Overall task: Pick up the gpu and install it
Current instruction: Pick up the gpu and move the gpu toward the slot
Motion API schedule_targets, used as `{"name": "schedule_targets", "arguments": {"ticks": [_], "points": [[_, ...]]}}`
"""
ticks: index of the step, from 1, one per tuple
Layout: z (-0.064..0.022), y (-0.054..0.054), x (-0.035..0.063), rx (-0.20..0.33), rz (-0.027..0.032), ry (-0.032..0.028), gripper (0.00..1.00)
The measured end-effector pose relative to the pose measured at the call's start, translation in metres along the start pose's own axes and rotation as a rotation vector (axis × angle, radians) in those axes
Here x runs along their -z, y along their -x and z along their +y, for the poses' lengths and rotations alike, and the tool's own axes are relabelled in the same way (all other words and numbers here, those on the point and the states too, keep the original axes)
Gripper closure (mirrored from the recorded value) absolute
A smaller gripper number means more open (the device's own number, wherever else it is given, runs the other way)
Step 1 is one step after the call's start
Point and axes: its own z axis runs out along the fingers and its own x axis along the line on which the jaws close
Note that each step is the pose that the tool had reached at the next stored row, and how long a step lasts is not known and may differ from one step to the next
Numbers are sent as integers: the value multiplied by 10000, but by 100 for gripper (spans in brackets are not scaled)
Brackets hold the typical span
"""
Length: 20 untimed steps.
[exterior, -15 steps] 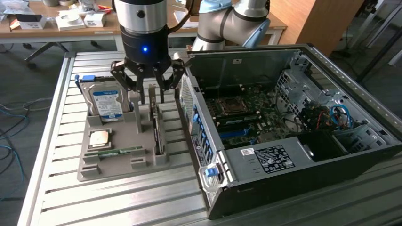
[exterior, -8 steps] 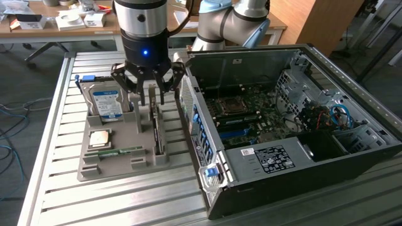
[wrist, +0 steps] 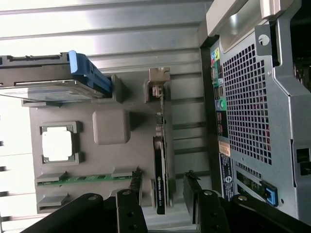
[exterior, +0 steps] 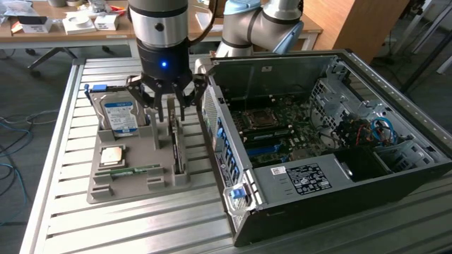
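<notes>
Hand [exterior: 171,117] spread over thin flat gpu [exterior: 177,151], grey moulded tray [exterior: 145,153]

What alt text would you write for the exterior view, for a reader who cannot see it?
A robot arm's open end effector hangs over a gpu standing on edge in a gray tray on a slatted metal table. The tray also holds a hard drive; an open computer case lies at the exterior view's right.
</notes>
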Motion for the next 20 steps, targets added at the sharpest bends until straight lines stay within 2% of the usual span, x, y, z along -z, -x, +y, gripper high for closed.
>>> {"name": "schedule_targets", "arguments": {"ticks": [11,20], "points": [[-7,-3,-133,1,0,0,53],[-8,-4,-162,-1,-1,6,53]]}}
